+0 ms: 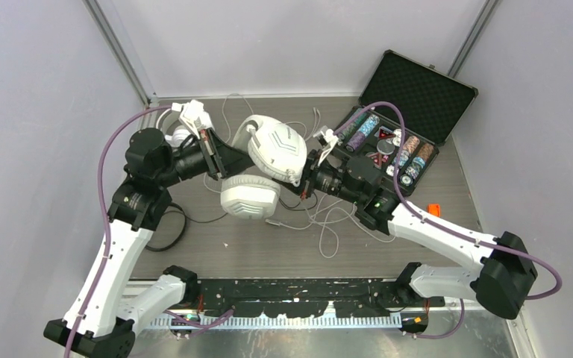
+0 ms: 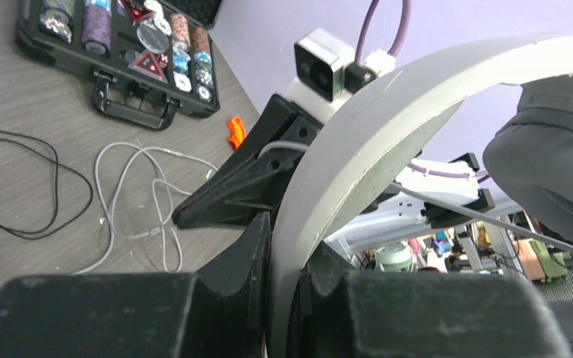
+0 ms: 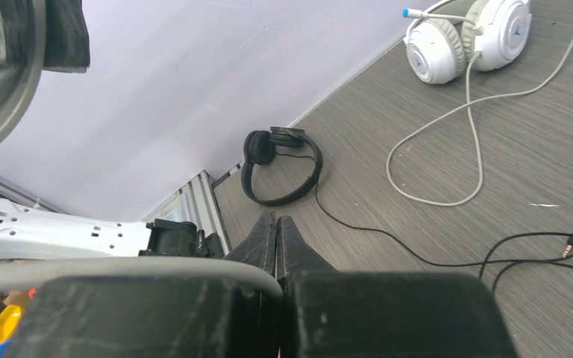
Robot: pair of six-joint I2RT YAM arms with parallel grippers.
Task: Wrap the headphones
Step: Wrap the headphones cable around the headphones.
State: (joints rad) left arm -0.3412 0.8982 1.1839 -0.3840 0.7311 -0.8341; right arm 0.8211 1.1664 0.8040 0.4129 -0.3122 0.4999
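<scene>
- My left gripper (image 2: 283, 268) is clamped on the headband (image 2: 358, 142) of a white headset (image 1: 276, 148), holding it up over the middle of the table (image 1: 268, 253).
- My right gripper (image 3: 276, 224) sits just beside that headset at its 3 o'clock. Its fingers are pressed together, and I judge they pinch the thin white cable (image 2: 492, 221) that runs to them from the cup.
- The headset's long axis runs from 1 o'clock to 7 o'clock, cup to cup. The right arm is the nearer one to the loose loops at 5 o'clock, which I take for the rest of that cable, so the winding falls to it.
- The table is grey wood-grain, with cables strewn across it.
- A black headset (image 3: 257, 147) lies at 9 o'clock near the wall.
- A second white headset (image 3: 468, 37) rests at 10 o'clock, behind my left arm.
- An open case of chips (image 1: 418, 89) stands at 2 o'clock, and pale walls close the space in.
</scene>
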